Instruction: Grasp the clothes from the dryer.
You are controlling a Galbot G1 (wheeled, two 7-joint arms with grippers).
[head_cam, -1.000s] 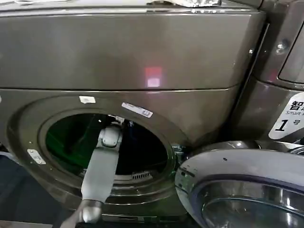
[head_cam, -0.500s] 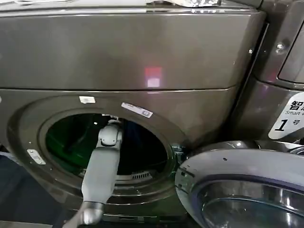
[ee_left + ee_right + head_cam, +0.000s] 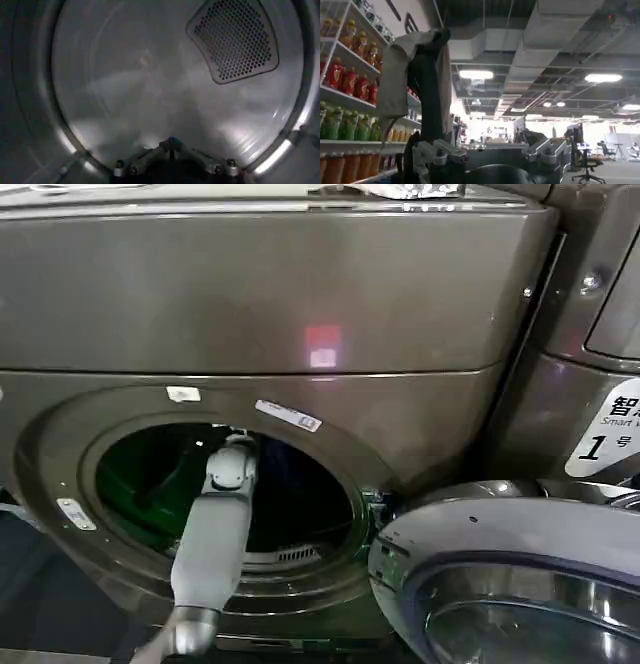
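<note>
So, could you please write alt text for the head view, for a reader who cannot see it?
The robot's left arm reaches through the round mouth of the bronze-grey dryer into its dark drum. The silver-rimmed glass door hangs open at lower right, below a white "1" sticker.

The dryer stands with its drum bare steel; a perforated vent sits on the drum's back wall.

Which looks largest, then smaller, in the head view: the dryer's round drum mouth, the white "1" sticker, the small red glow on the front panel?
1. The dryer's drum mouth, with the left arm reaching in.
2. The white "1" sticker, cut off at the edge, so its full size is unsure.
3. The red glow.
</note>
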